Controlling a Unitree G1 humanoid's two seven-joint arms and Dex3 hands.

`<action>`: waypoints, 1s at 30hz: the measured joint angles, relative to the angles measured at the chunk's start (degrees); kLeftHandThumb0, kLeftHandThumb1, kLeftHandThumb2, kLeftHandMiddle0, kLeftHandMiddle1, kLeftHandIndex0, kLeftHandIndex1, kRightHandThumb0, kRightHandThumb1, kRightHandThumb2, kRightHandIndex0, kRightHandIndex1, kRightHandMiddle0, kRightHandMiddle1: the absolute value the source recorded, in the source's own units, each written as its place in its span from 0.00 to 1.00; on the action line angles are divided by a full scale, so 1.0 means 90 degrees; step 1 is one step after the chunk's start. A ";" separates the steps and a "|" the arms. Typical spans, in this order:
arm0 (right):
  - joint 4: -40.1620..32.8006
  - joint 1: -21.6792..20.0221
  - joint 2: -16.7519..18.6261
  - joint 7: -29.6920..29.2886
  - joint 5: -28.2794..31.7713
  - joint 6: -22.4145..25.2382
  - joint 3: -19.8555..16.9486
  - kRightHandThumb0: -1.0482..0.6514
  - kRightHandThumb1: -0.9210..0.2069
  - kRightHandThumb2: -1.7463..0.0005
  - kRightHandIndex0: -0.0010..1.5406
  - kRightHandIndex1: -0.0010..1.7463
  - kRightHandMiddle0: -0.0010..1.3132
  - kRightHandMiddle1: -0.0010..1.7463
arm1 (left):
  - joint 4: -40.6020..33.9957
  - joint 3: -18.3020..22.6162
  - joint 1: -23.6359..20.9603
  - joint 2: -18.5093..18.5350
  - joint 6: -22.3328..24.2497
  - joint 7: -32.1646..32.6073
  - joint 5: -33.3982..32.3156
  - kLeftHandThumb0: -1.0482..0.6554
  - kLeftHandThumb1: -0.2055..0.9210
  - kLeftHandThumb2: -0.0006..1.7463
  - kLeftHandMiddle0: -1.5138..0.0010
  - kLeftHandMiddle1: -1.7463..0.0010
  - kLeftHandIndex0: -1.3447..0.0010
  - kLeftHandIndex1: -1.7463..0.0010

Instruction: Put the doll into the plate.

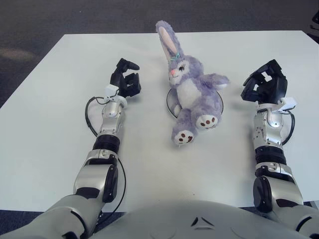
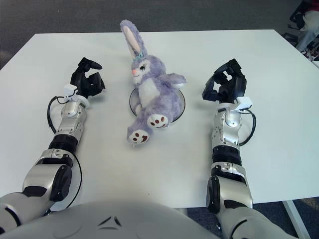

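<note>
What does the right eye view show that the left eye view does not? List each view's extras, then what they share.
Only the right eye view shows more of the table's right edge, a table leg under it, and some objects on the floor at the top right. Only the left eye view shows more floor beyond the table's left edge. Both show the doll sitting on the plate with its feet hanging over the rim, the left hand to its left, and the right hand to its right, both empty.
</note>
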 measured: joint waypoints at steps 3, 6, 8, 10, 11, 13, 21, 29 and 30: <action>-0.0165 0.0065 0.0020 0.0057 0.0005 0.0101 0.0016 0.61 0.89 0.00 0.60 1.00 0.55 0.95 | -0.0092 0.0000 0.0045 -0.0003 0.0063 0.0000 0.0000 0.37 0.68 0.58 0.32 0.00 0.68 0.00; -0.0300 0.0120 0.0035 0.0101 0.0001 0.0230 0.0036 0.61 0.89 0.00 0.60 1.00 0.55 0.95 | -0.0186 0.0000 0.0093 -0.0009 0.0130 0.0002 0.0000 0.37 0.68 0.58 0.32 0.00 0.68 0.00; -0.0370 0.0147 0.0046 0.0126 0.0000 0.0302 0.0049 0.61 0.89 0.00 0.60 1.00 0.55 0.95 | -0.0239 -0.0001 0.0121 -0.0014 0.0167 0.0003 0.0001 0.37 0.68 0.58 0.32 0.00 0.68 0.00; -0.0417 0.0167 0.0055 0.0146 0.0000 0.0348 0.0062 0.61 0.89 0.00 0.60 1.00 0.55 0.95 | -0.0277 -0.0001 0.0141 -0.0018 0.0190 0.0004 0.0001 0.37 0.68 0.58 0.32 0.00 0.68 0.00; -0.0430 0.0172 0.0059 0.0157 0.0000 0.0375 0.0069 0.61 0.89 0.00 0.60 1.00 0.55 0.95 | -0.0305 -0.0001 0.0156 -0.0020 0.0211 0.0004 0.0001 0.37 0.68 0.58 0.32 0.00 0.68 0.00; -0.0446 0.0178 0.0066 0.0173 0.0000 0.0428 0.0073 0.61 0.90 0.00 0.60 1.00 0.55 0.94 | -0.0352 -0.0003 0.0183 -0.0025 0.0255 0.0003 0.0001 0.37 0.68 0.58 0.31 0.00 0.68 0.00; -0.0484 0.0201 0.0082 0.0221 -0.0003 0.0521 0.0070 0.61 0.90 0.00 0.60 1.00 0.56 0.94 | -0.0492 -0.0029 0.0262 -0.0041 0.0324 0.0004 0.0008 0.37 0.67 0.59 0.31 0.00 0.68 0.00; -0.0486 0.0204 0.0087 0.0207 -0.0035 0.0543 0.0070 0.61 0.88 0.00 0.59 1.00 0.53 0.97 | -0.0553 -0.0079 0.0298 -0.0049 0.0469 0.0003 0.0012 0.37 0.66 0.59 0.31 0.00 0.67 0.00; -0.0484 0.0204 0.0087 0.0199 -0.0039 0.0558 0.0069 0.61 0.88 0.00 0.59 1.00 0.52 0.97 | -0.0560 -0.0083 0.0301 -0.0051 0.0483 0.0003 0.0012 0.37 0.66 0.60 0.31 0.00 0.67 0.00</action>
